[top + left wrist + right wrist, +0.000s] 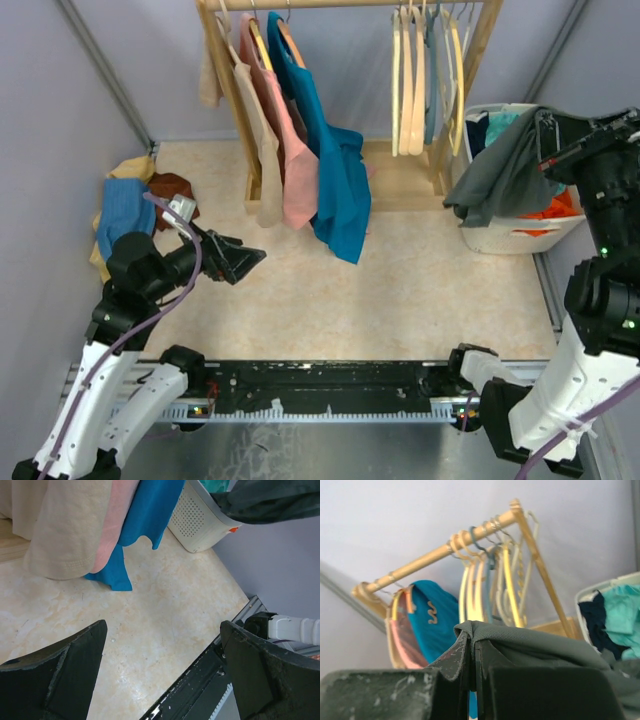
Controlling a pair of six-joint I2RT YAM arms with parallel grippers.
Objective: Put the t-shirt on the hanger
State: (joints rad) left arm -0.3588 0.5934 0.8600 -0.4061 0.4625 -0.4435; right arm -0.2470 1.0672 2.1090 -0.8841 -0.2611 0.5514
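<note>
The dark charcoal-grey t-shirt hangs from my right gripper above the white laundry basket at the right. In the right wrist view the jaws are shut on a fold of the t-shirt. Several pale wooden hangers hang empty on the right part of the wooden rail; they also show in the right wrist view. My left gripper is open and empty over the floor at the left, jaws wide apart in the left wrist view.
A wooden clothes rack holds a beige, a pink and a teal-blue shirt at its left. The basket holds teal, navy and orange clothes. A pile of blue, yellow and brown clothes lies at the left wall.
</note>
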